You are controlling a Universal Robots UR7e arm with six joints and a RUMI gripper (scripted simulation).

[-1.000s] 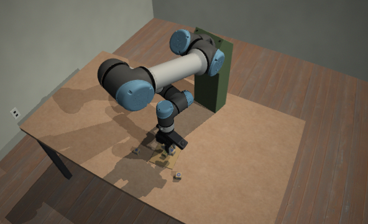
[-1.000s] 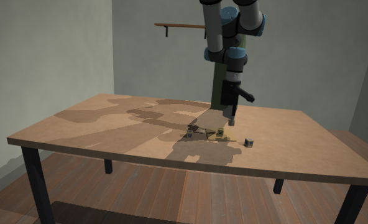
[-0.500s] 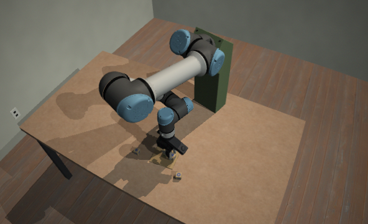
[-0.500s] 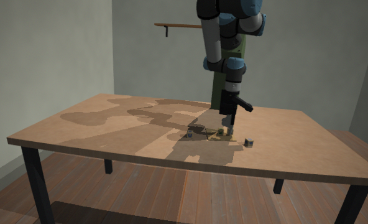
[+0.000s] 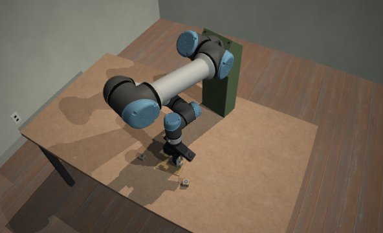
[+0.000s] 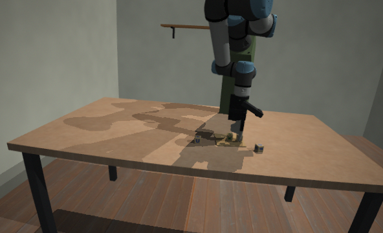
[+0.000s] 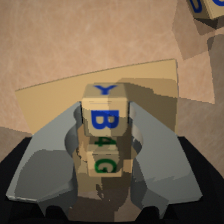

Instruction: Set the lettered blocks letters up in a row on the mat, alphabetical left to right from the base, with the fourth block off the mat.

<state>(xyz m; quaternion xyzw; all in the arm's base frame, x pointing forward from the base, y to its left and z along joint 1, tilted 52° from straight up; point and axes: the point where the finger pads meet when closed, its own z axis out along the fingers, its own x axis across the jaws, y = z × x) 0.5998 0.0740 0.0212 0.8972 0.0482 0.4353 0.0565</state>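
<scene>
My gripper (image 7: 105,103) is shut on a tan block with a blue B (image 7: 106,119) on the face toward the camera and a blue Y on another face. It holds the block low over the tan mat (image 5: 170,166). A block with a green G (image 7: 105,165) sits close against the B block, between the fingers on the nearer side, on the mat. In the exterior view the gripper (image 6: 240,134) stands at the mat's right part, beside the green-lettered block (image 6: 231,136). Two more blocks lie off the mat, one to the left (image 5: 142,157) and one in front (image 5: 185,182).
The off-mat blocks also show in the exterior view (image 6: 197,139) (image 6: 259,148), and one appears at the top right of the wrist view (image 7: 205,7). The green base pedestal (image 5: 222,81) stands behind. The table's front edge is near the mat.
</scene>
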